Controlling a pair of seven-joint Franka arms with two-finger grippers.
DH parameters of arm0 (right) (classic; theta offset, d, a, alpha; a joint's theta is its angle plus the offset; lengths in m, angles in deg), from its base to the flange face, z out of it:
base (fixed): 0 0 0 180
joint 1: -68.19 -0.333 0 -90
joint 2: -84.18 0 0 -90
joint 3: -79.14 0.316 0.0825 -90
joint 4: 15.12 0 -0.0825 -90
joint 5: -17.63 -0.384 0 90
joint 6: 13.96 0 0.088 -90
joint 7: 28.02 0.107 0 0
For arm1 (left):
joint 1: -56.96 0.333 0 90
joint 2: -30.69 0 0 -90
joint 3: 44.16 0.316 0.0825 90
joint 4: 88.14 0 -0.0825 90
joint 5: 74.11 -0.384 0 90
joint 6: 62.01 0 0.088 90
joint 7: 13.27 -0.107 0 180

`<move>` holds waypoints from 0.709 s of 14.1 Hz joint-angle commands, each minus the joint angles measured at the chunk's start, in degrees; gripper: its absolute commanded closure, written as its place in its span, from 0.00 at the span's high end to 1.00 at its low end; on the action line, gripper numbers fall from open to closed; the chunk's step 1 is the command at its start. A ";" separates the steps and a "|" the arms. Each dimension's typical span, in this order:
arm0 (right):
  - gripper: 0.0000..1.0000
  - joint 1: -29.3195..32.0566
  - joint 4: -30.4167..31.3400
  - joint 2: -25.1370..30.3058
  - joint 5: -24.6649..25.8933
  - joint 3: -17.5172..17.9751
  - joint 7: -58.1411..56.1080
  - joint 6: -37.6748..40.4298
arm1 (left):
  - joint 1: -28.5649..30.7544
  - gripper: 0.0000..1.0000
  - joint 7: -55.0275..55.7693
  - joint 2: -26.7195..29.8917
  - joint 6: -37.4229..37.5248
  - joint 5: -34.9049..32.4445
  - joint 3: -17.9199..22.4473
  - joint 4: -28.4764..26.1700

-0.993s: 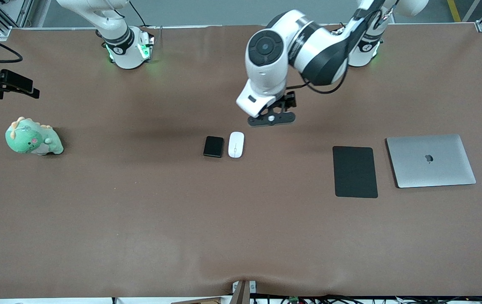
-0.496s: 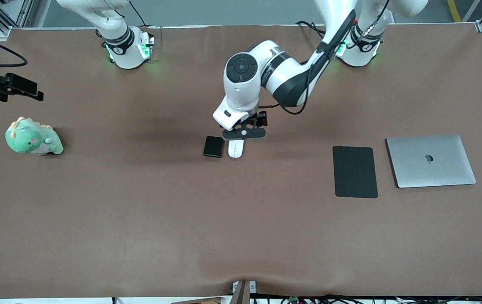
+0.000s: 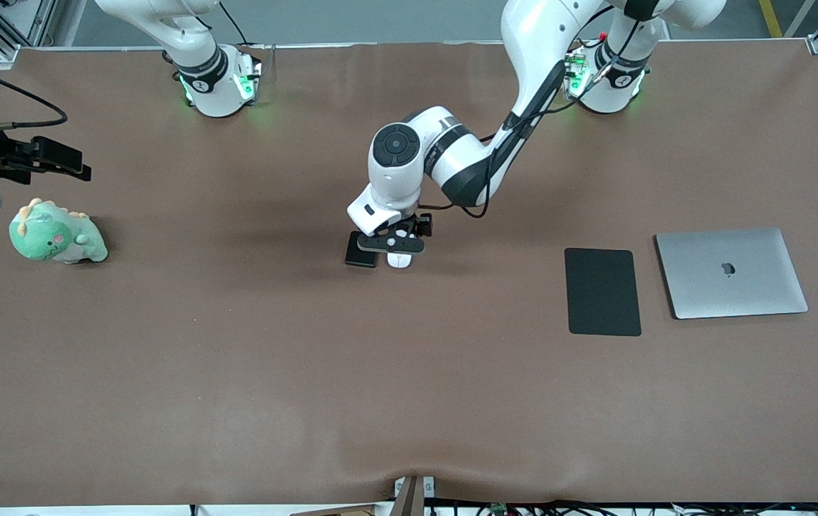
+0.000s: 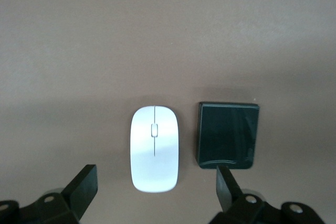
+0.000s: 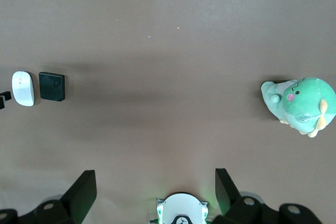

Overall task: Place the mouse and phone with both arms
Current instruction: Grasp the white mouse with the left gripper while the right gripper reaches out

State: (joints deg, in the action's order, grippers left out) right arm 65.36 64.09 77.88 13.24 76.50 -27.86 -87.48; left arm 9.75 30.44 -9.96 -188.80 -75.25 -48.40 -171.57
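- Two grippers face you: the right gripper [image 3: 57, 159] hangs over the right arm's end of the table, above the green dinosaur toy [image 3: 56, 235], fingers [image 5: 81, 190] spread apart, holding nothing.
- Mid-table you find the phone [image 3: 360, 252] with the mouse [image 4: 155, 148] just beside it, toward the left arm's end.
- Your left gripper [image 3: 391, 243] sits directly over the mouse, fingers [image 4: 84, 184] wide apart and not touching it.
- Toward the left arm's end lie the mouse pad [image 3: 603, 291] and the laptop [image 3: 730, 272].

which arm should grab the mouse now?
Left. The left gripper hangs open over the mouse, fingers either side. The right gripper is open too, up near the right arm's base, waiting.
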 commanded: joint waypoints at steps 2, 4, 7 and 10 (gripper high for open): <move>1.00 -0.16 -0.28 -1.53 -0.45 -0.26 -0.42 0.74 | -0.95 1.00 -1.61 -2.76 -0.92 -1.84 0.64 0.90; 1.00 0.11 -0.11 -1.79 -0.44 -0.26 -0.51 0.75 | -0.95 1.00 -1.17 -3.55 -0.65 -1.76 0.64 0.03; 1.00 0.11 -0.11 -5.21 -0.88 -0.26 -0.34 0.66 | -0.95 1.00 -1.35 -4.70 -0.74 -1.76 0.64 -0.33; 1.00 -1.20 0.07 -6.10 -0.88 -0.26 -0.07 0.31 | -0.95 1.00 -0.91 -5.75 -1.00 -1.32 0.64 -0.15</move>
State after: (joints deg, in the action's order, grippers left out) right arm 65.27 64.41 72.32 13.23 76.47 -27.87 -87.27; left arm 9.40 29.42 -15.14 -189.16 -76.02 -48.34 -172.14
